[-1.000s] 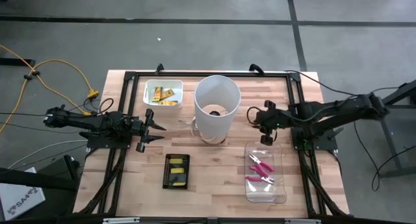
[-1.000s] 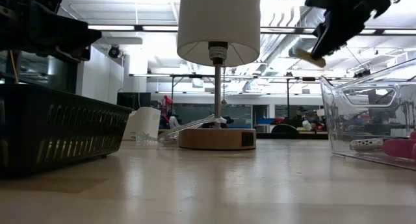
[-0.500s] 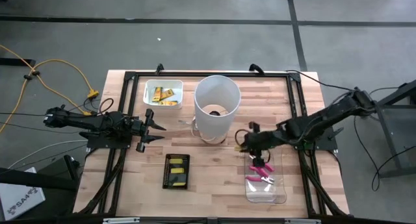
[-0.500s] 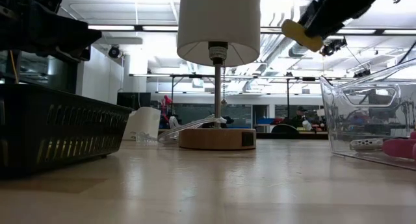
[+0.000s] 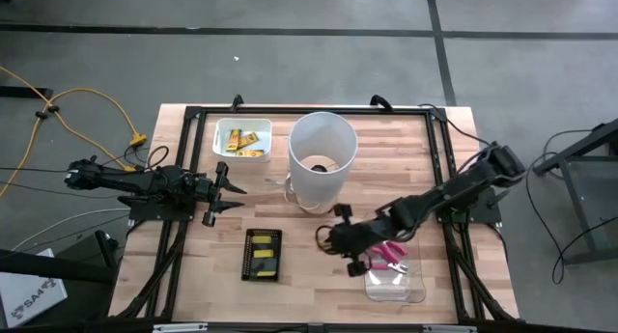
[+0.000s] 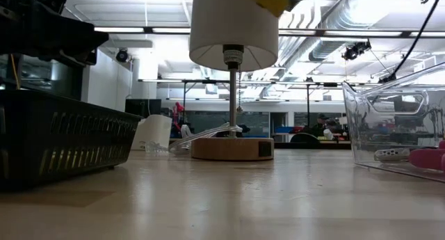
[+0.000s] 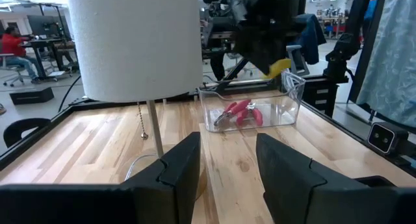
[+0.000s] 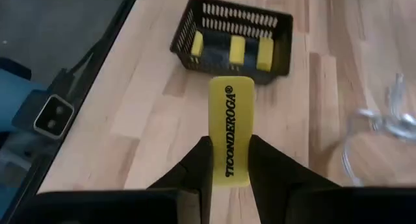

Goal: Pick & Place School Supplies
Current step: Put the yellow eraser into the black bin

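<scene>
Right gripper (image 8: 229, 160) clamped on yellow piece (image 8: 231, 130), long axis pointing forward toward black basket (image 8: 231, 36), left gripper (image 5: 220, 190) spread, empty.

High view: straight down, far, whole wooden slatted table (image 5: 319, 179). Low view: table-height, level. Wrist views: close, forward. High and right wrist views share black mesh basket (image 5: 262, 253) (image 8: 232, 36), 7 o'clock.

White lamp (image 5: 322, 165) mid-table; black basket (image 5: 262, 254), clear bin (image 5: 396, 283), white tray (image 5: 241, 138).
</scene>
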